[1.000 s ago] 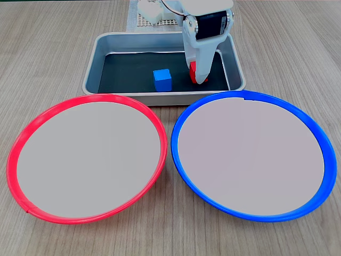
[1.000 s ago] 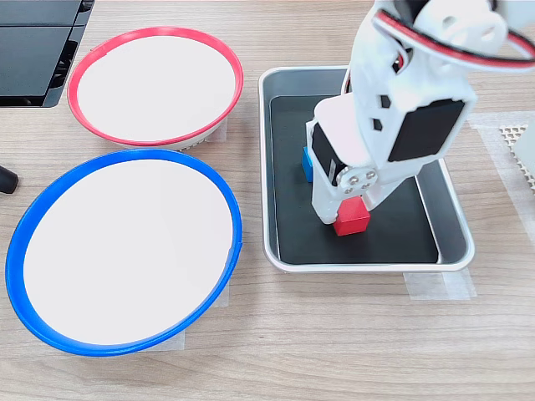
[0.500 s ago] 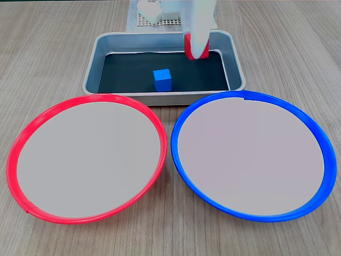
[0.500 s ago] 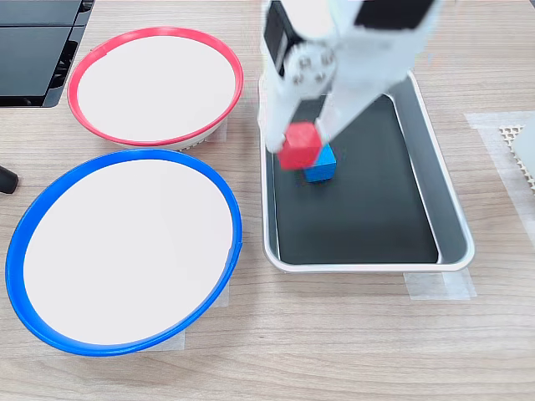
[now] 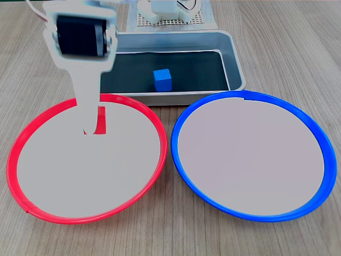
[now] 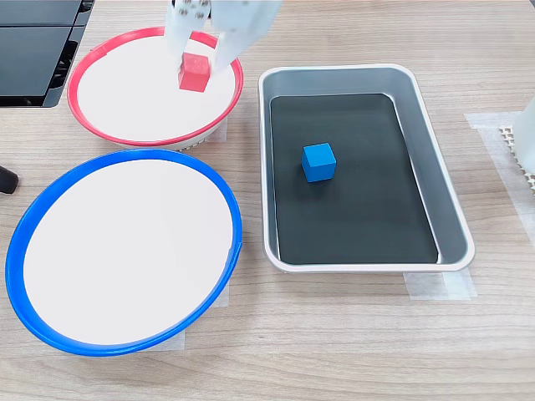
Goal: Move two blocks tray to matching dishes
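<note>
Worktop (image 5: 266, 32): pale wood-grain laminate, seen in both fixed views.

White perforated mat (image 5: 173, 21) at far edge in a fixed view, partly under white hardware; corner of mat (image 6: 512, 138) at right edge in a fixed view.

Clear tape strips (image 6: 439, 286) stuck on worktop. More tape (image 6: 171, 341) at lower edge.

Black flat panel (image 6: 38, 50) at upper left corner in a fixed view, seams across it.

Small dark object (image 6: 7, 180) at left edge, cut off, cannot tell what.
</note>
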`<state>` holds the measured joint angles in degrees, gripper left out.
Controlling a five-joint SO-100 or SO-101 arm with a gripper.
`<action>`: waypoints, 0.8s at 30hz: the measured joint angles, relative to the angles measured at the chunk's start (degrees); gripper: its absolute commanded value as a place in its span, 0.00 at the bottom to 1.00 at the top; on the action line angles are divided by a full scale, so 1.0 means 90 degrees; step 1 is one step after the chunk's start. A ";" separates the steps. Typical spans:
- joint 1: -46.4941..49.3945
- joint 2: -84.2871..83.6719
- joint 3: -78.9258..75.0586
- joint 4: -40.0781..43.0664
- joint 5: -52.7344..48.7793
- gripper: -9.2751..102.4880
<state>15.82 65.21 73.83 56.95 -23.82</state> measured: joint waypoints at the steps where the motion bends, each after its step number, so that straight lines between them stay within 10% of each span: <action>1: -0.0068 -0.0205 -0.0107 -0.0244 -0.0029 0.23; 6: -0.0264 -0.0664 -0.0303 -0.0791 -0.0215 0.34; 12: -0.0420 -0.0176 -0.0029 -0.0732 -0.0273 0.22; 24: -0.0488 0.4102 0.3330 0.2441 -0.0996 0.20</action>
<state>11.43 102.13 103.80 78.93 -32.78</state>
